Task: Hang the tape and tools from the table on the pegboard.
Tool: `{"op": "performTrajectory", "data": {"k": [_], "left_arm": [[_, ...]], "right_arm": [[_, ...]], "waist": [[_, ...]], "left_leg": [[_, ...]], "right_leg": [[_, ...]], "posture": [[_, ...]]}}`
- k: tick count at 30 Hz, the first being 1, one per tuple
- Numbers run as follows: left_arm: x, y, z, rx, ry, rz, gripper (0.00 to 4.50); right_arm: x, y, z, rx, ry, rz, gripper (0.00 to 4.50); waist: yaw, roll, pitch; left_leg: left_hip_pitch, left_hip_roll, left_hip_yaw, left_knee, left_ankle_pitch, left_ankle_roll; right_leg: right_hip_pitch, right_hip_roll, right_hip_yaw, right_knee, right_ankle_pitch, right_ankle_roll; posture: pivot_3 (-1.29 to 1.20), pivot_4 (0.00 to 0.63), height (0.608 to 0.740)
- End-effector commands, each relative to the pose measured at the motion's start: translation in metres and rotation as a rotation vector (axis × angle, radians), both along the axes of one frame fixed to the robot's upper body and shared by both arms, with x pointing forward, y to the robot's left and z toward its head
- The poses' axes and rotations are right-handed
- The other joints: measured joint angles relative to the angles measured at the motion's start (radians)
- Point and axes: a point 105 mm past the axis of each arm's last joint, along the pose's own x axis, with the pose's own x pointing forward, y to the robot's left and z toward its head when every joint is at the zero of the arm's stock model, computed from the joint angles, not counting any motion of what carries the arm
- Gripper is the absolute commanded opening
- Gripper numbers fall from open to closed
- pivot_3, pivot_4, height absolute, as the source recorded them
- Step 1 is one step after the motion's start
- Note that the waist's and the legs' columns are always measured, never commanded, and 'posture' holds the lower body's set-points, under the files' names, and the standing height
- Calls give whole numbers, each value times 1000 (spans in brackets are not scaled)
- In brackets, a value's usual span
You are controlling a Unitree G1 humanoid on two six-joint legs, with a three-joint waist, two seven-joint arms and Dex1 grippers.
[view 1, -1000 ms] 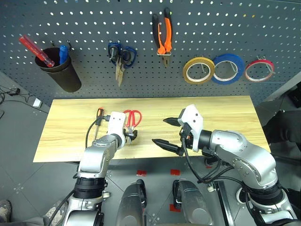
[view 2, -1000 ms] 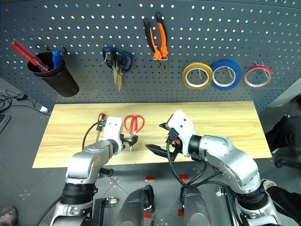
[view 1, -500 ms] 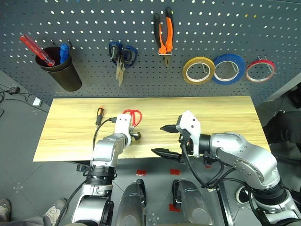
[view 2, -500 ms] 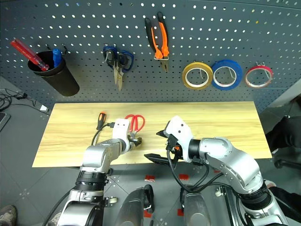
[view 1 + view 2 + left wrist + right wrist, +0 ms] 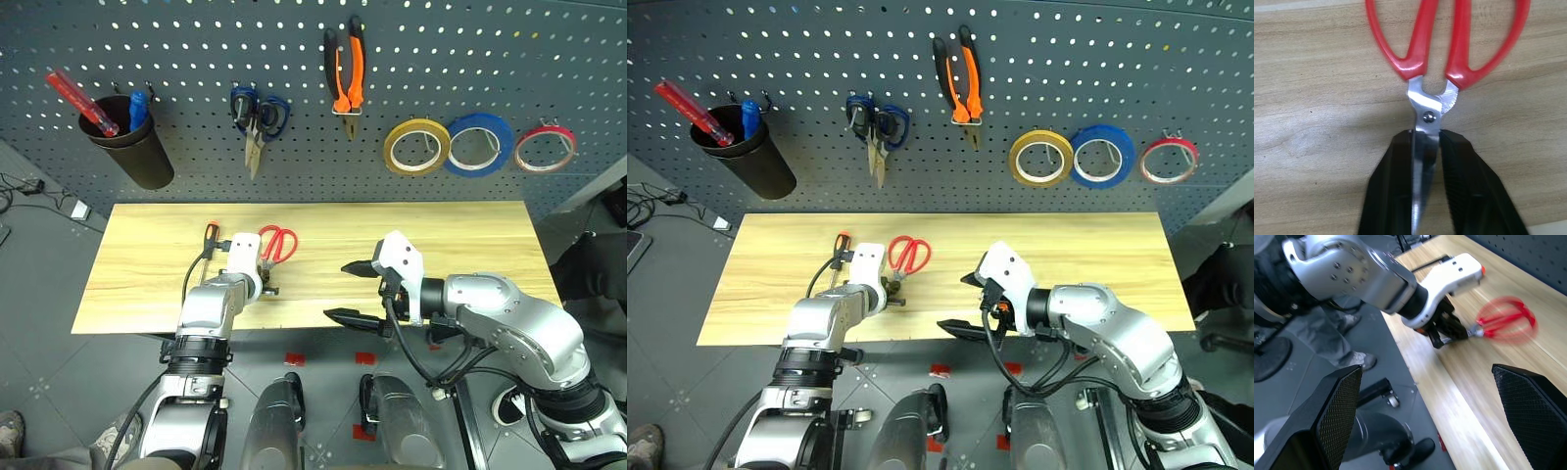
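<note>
Left eye view: the pegboard already has the orange-and-black pliers and the yellowish tape roll hanging on it, next to a blue roll, a red-edged roll, blue-handled scissors and a black cup. So those two jobs look done. The red scissors and the slim screwdriver are lying on the wooden bench, so they are left to hang. The left gripper sits at the blade end of the red scissors. The right gripper hangs over the front edge of the bench with its jaws spread wide and nothing in them. Left wrist view: the two black jaws are pressed together on the shiny blades just below the screw, and the red handles lie flat on the wood. Right wrist view: the right gripper's two pads stand far apart, and beyond them the left gripper pinches the scissors on the bench.
</note>
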Motion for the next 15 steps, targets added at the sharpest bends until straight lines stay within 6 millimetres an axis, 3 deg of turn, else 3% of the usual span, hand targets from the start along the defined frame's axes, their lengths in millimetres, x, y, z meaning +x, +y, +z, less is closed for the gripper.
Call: {"op": "performTrajectory", "data": {"k": [1,15], "left_arm": [[-13,-4,-24,-7,85,-34,370],[-23,-7,1,38,-67,-139,370]], "right_arm": [[6,-6,14,-10,-109,-22,4500],[6,-7,45,-96,-434,15,4500]], "waist": [[0,0,0],[-3,0,0]], "left_leg": [[0,0,0,0,0,0],[0,0,1,-1,0,-1]], "right_leg": [[0,0,0,0,0,0],[0,0,0,-2,0,0]], "posture": [[-195,351,740],[-215,326,740]]}}
